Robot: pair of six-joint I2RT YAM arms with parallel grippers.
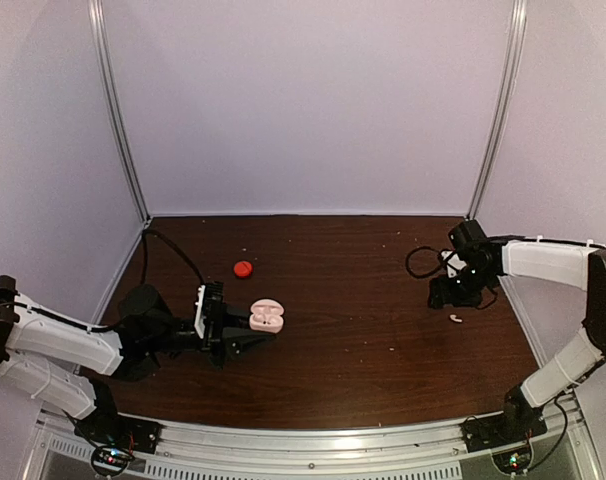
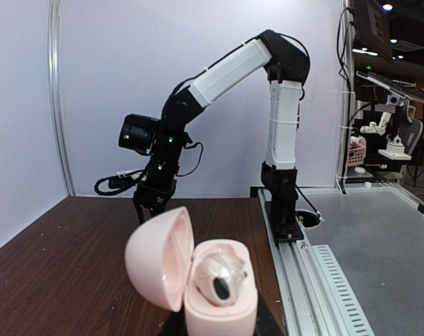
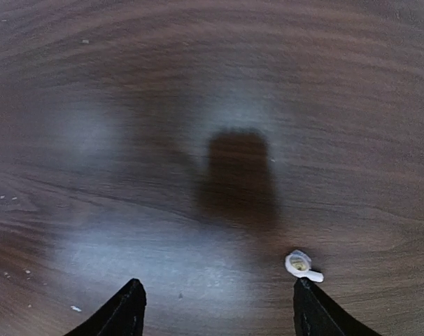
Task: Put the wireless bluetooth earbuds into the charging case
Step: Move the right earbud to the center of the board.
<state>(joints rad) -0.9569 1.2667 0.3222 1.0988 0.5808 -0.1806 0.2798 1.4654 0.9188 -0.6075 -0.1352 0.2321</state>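
**Entry: white earbud loose on table, pink charging case in left grip**

White earbud [image 1: 456, 318] [image 3: 302, 265]: one tiny stemmed piece, lying flat on the brown table [image 1: 363, 290] at its right side. It is sitting just beside the tip of one finger of the right gripper [image 1: 451, 296] [image 3: 217, 285]; actual contact cannot be told.

Right gripper: hovering low over the table, fingers standing wide apart and holding nothing.

Charging case [image 1: 266, 315] [image 2: 198, 280]: pink and rounded, its lid swung back on the hinge. It is being held upright above the table at left of centre, well apart from the white earbud.

Seated earbud [image 2: 222, 278]: a pale piece resting inside the case's lower half.

Left gripper [image 1: 251, 334]: fingers clamping the base of the charging case.

Red round object [image 1: 243, 268]: lying on the table behind the case, apart from both grippers.
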